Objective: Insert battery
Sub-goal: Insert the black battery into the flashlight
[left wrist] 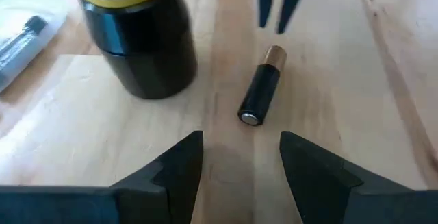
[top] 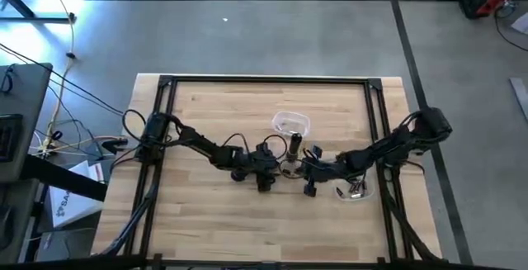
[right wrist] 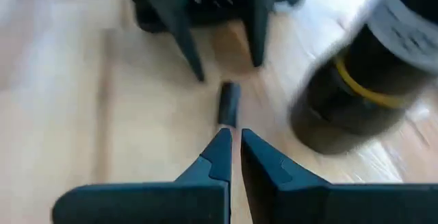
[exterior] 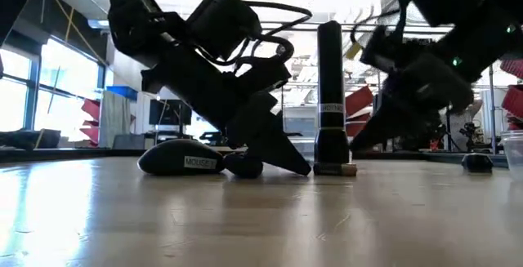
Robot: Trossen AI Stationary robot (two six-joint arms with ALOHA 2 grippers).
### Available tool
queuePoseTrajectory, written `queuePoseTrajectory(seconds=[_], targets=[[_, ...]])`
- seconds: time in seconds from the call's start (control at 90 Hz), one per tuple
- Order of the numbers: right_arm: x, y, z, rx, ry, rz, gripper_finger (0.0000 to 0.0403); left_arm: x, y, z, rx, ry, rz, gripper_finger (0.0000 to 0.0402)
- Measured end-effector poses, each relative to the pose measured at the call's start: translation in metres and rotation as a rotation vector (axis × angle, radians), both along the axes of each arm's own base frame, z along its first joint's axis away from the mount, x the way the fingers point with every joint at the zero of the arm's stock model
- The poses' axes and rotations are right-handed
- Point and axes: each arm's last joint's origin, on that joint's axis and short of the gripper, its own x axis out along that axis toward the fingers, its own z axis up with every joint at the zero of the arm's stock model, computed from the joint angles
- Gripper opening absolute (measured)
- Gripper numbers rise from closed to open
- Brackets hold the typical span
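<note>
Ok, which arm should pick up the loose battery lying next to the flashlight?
Probably left. Its claw is open and lined up on the battery lying on the table beside the upright flashlight. The right claw also points at it, but is nearly closed.

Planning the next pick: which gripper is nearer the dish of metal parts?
Right. The right gripper sits beside the dish, toward the table's middle; the left gripper is farther off, past the battery.

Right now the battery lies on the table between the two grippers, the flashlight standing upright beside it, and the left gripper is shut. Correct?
Not quite: the left gripper is open, its fingers spread before the battery, as the left wrist view shows. The rest holds.
</note>
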Motion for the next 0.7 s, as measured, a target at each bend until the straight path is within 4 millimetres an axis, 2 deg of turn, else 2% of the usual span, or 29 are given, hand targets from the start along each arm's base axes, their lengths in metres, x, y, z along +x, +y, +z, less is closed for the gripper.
queuePoseTrajectory(seconds=[0.156, 0.3, 0.411, 0.522, 0.7], targets=[[0.016, 0.016, 0.013, 0.000, 0.000, 0.036, 0.0001, 0.000, -0.003, 0.000, -0.019, 0.006, -0.058, 0.0177], [0.037, 0.028, 0.017, -0.001, 0.057, 0.027, 0.0015, -0.005, -0.010, 0.004, -0.024, 0.048, -0.095, 0.0177], [0.055, 0.040, 0.018, -0.004, 0.112, 0.012, 0.0043, -0.015, -0.020, 0.018, -0.026, 0.110, -0.133, 0.0177], [0.072, 0.049, 0.020, -0.017, 0.196, -0.036, 0.0067, -0.028, -0.032, 0.042, -0.013, 0.147, -0.164, 0.0177], [0.091, 0.065, 0.032, -0.061, 0.289, -0.133, 0.0075, -0.060, -0.054, 0.068, 0.035, 0.197, -0.201, 0.0177]])
